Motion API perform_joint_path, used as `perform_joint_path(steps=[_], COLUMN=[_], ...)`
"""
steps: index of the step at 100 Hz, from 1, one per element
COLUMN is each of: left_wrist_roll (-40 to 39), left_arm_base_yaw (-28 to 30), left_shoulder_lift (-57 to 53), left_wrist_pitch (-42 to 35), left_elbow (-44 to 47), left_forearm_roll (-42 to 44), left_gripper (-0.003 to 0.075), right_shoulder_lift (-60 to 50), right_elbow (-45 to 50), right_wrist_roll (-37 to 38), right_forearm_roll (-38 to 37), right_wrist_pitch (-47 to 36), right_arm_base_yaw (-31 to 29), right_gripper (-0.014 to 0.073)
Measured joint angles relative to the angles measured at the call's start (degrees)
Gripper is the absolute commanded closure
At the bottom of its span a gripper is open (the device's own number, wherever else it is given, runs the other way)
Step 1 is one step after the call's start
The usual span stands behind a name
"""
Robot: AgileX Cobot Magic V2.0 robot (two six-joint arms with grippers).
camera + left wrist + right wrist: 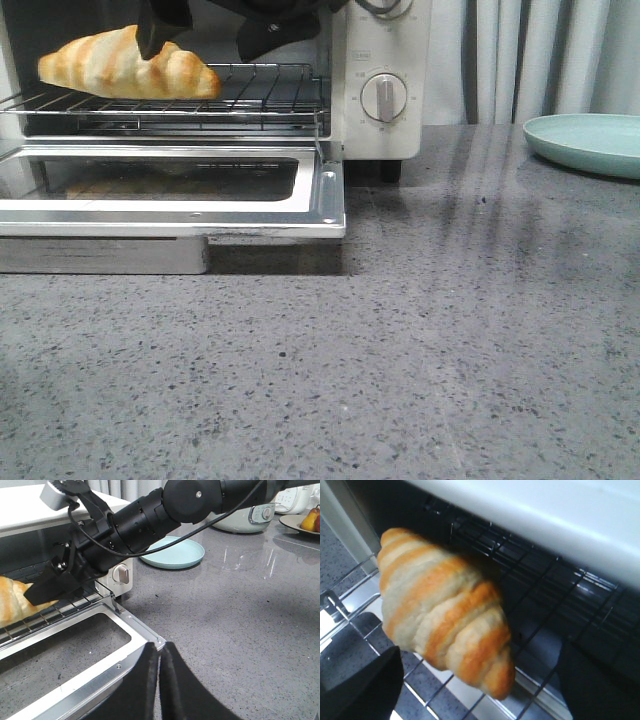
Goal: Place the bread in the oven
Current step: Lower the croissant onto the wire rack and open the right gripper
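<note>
Between my right jaws (480, 690), spread apart, the bread (128, 67) lies on the oven's (385, 80) rack. I should withdraw straight toward me without nudging it. Left jaws (159, 680), pressed together, wait over the desk (400, 350).

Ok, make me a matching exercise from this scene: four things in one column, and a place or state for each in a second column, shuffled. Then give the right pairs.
Things:
1. bread
2. oven door
3. plate
4. left gripper

Places or states:
A. dropped open, lying flat
B. on the counter, to the right of the oven
C. on the wire rack, between the right gripper's open fingers
D. fingers shut, over the counter near the door's corner

Pairs: 1-C, 2-A, 3-B, 4-D
</note>
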Motion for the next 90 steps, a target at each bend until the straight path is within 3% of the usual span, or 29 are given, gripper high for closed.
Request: perform_joint_path(steps=[3,10,11,20,35,50,78,90], left_wrist_roll=[0.00,0.00,0.00,0.00,0.00,-1.93,-26.00,-31.11], left_arm_base_yaw=[0.00,0.00,0.00,0.00,0.00,0.00,0.00,0.00], left_shoulder_lift=[0.00,0.00,0.00,0.00,-1.12,-5.12,-18.40,-22.58], left_wrist_pitch=[0.00,-0.11,-0.23,-0.74,-3.55,-5.72,0.70,6.17], left_elbow=[0.00,0.00,0.00,0.00,0.00,0.00,0.00,0.00], left_forearm_roll=[0.00,0.00,0.00,0.00,0.00,3.18,31.15,37.96], left_gripper=[0.0742,0.0742,0.0742,0.0742,0.0742,0.0742,0.0742,0.0742], right_shoulder_lift=[-0.29,-1.46,-1.62,-4.09,-10.44,-21.16,-57.11,-75.06], right_elbow=[0.00,0.00,0.00,0.00,1.23,8.31,33.71,44.31], right_wrist_roll=[0.00,0.00,0.00,0.00,0.00,0.00,-0.10,-0.10], right_forearm_roll=[0.40,1.54,1.66,2.02,1.87,-2.62,-11.84,-13.97], right_wrist_pitch=[1.03,3.85,4.43,8.30,13.03,13.82,9.80,9.91], right_arm_base_yaw=[0.00,0.00,0.00,0.38,2.46,5.50,5.34,1.96], right_gripper=[0.0092,0.0277,0.0354,0.0669,0.0643,0.0643,0.0643,0.0643])
